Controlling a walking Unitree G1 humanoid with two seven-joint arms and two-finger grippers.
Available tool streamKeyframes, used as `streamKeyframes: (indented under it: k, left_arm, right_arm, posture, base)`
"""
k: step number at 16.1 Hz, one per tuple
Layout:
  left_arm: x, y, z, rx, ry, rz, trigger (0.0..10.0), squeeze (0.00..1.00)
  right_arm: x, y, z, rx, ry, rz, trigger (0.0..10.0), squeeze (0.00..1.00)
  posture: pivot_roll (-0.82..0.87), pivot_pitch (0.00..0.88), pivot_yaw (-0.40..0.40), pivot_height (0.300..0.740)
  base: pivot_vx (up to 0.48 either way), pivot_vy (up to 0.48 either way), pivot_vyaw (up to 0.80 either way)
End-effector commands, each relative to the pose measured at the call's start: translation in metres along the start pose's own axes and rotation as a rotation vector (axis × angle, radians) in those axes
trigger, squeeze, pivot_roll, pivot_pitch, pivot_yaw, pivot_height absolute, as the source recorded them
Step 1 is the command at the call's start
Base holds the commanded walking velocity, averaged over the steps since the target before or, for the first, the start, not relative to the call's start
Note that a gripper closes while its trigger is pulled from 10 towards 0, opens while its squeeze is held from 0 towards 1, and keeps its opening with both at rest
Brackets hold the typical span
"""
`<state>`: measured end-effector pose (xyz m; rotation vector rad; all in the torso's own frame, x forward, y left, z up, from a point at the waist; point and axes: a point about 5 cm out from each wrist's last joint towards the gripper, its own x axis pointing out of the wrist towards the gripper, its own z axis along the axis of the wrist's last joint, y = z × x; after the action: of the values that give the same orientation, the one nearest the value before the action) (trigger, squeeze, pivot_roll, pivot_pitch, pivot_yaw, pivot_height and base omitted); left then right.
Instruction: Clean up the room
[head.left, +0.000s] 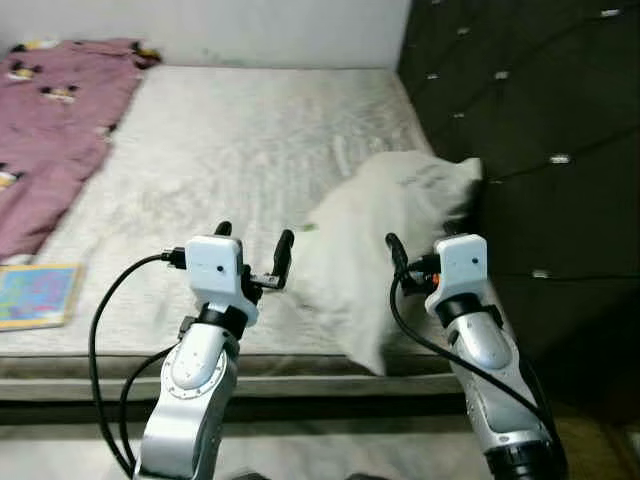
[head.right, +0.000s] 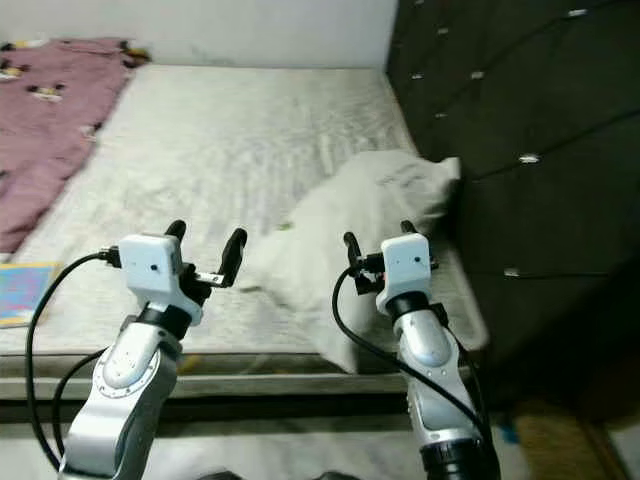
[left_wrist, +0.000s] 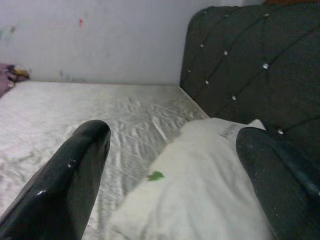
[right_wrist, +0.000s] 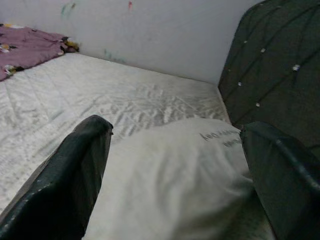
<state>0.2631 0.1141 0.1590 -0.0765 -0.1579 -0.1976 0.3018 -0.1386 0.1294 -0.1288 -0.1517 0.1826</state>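
Observation:
A white pillow (head.left: 390, 220) lies crumpled on the right side of the pale mattress (head.left: 230, 140), against the dark headboard. A small green scrap (left_wrist: 156, 176) rests on its near-left edge. My left gripper (head.left: 254, 245) hovers open over the bed's front edge, just left of the pillow. Open too, my right gripper (head.left: 425, 255) is held in front of the pillow's near end. Both wrist views look between the black fingers (right_wrist: 75, 170) at the pillow (right_wrist: 175, 175). Neither gripper holds anything.
A purple blanket (head.left: 50, 120) with small prints covers the bed's far left. Near the front left edge lies a colourful flat book (head.left: 35, 295). The dark tufted headboard (head.left: 530, 130) walls off the right side. A white wall stands behind the bed.

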Motion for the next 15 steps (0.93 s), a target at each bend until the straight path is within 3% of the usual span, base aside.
streamKeyframes:
  k: [1,6,11,15]
  left_arm:
    - [-0.0016,0.0025,-0.0009,-0.002,0.011,0.002,10.0,0.00]
    - [-0.0009,0.0002,0.0004,-0.007,0.008,-0.003,10.0,0.00]
    - [-0.0049,0.0075,0.0011,-0.014,-0.001,0.021,10.0,0.00]
    - [-0.0001,0.0047,0.0042,-0.027,-0.023,0.003,10.0,0.00]
  right_arm:
    - [-0.0002,0.0057,0.0030,0.003,-0.010,0.010,10.0,0.00]
    - [-0.0003,0.0000,0.0028,-0.020,-0.009,-0.001,10.0,0.00]
    - [-0.0012,0.0047,0.0012,0.024,-0.005,0.007,10.0,0.00]
    - [0.0012,0.0042,0.0020,0.026,-0.005,0.004,10.0,0.00]
  posture:
    - [-0.08,0.153,-0.017,0.740]
    - [-0.07,0.162,-0.018,0.740]
    - [-0.06,0.157,-0.016,0.740]
    - [-0.07,0.148,-0.015,0.740]
  base:
    - [0.000,-0.300,0.00]
    - [0.000,-0.317,0.00]
    - [0.000,0.000,0.00]
    - [0.000,0.000,0.00]
